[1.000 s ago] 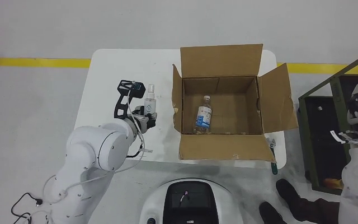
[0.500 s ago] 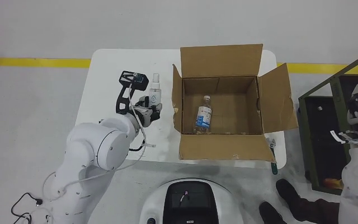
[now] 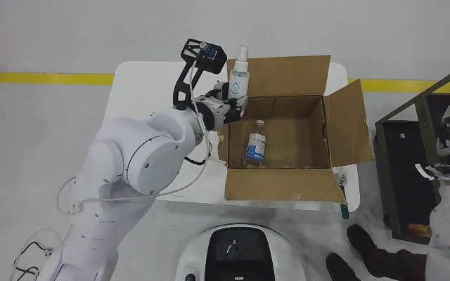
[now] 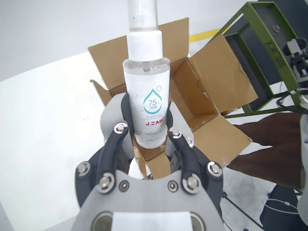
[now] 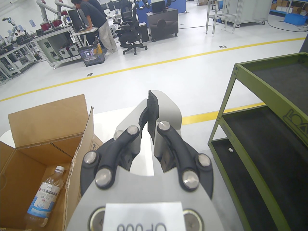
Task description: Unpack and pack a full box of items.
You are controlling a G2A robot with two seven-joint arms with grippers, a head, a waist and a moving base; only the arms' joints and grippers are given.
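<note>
gripping the spray bottle [image 4: 145, 82] upright, the left gripper [image 4: 147, 111] hangs over the cardboard box [image 3: 281, 186] corner. the right gripper [image 5: 150, 108] is clenched, apparently empty.

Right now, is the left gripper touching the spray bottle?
Touching. The left wrist view shows the pads of the left gripper pressed against both sides of the spray bottle.

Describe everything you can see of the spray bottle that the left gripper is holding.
The spray bottle is clear plastic by its look, with clear liquid, a white collar and a clear domed cap. A white label bears a teal drop mark. It is held roughly upright, clear of the table, near the far left corner of the open cardboard box. The left gripper is shut on its lower body, dark fingers pressing both sides.
</note>
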